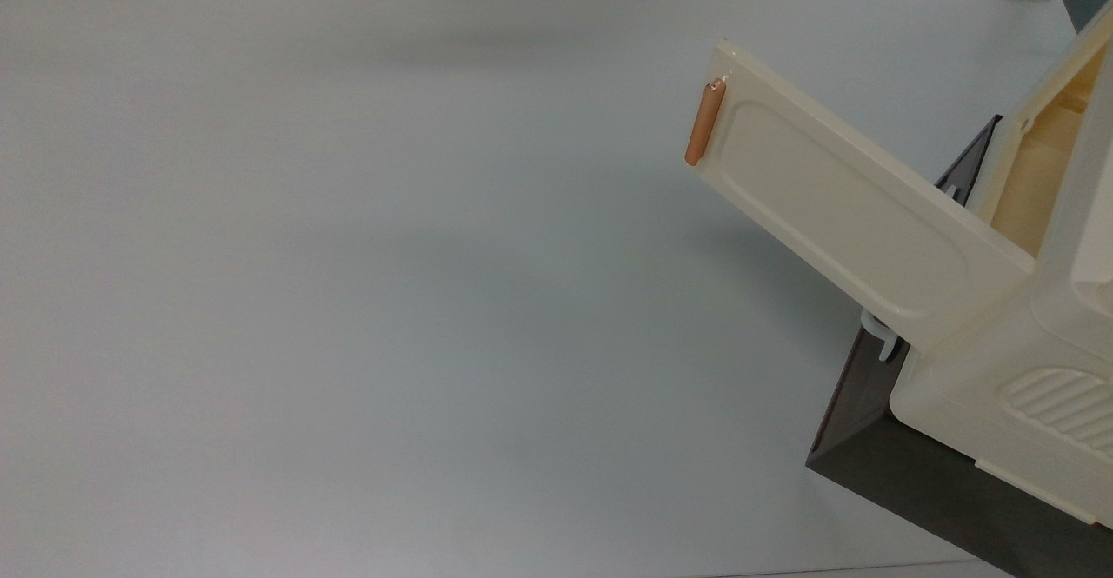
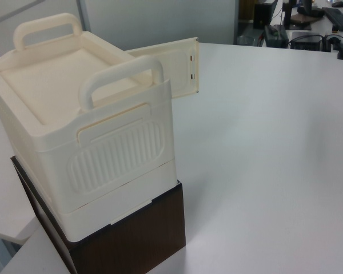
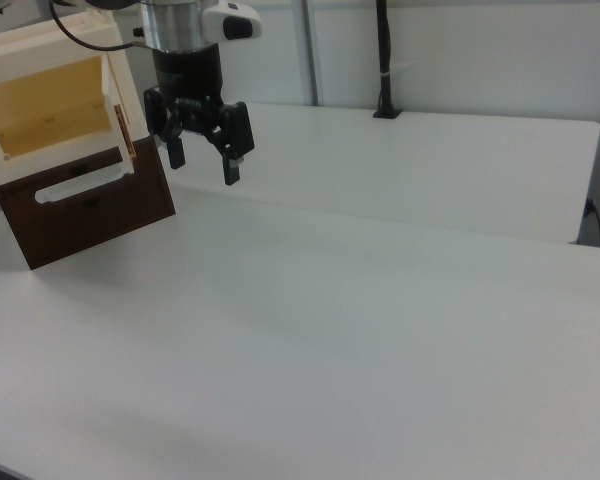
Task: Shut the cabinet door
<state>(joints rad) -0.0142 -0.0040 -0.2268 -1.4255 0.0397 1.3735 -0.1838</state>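
Cabinet door (image 1: pixel 848 204) stands swung wide open, jutting out from the cream cabinet (image 2: pixel 86 137) that sits on a dark brown base (image 2: pixel 131 240) near one corner of the bench (image 1: pixel 348 300). Its orange-brown bar handle (image 1: pixel 704 122) runs along the free edge, out over bare bench top. The panel looks like thin moulded plastic: light, fairly stiff, likely to swing freely on its hinge, so a gentle push should do. I would press on the outer face near the handle edge, far from the hinge, rather than pinch the smooth little bar. In the right view the gripper (image 3: pixel 202 158) hangs in the air just beside the door's edge, its fingers (image 3: pixel 233 166) spread apart and holding nothing. The bench is a plain, smooth white surface. Around it is an office-like room with pale partition walls, a black pole clamped at the far edge, and desks with equipment in the background.
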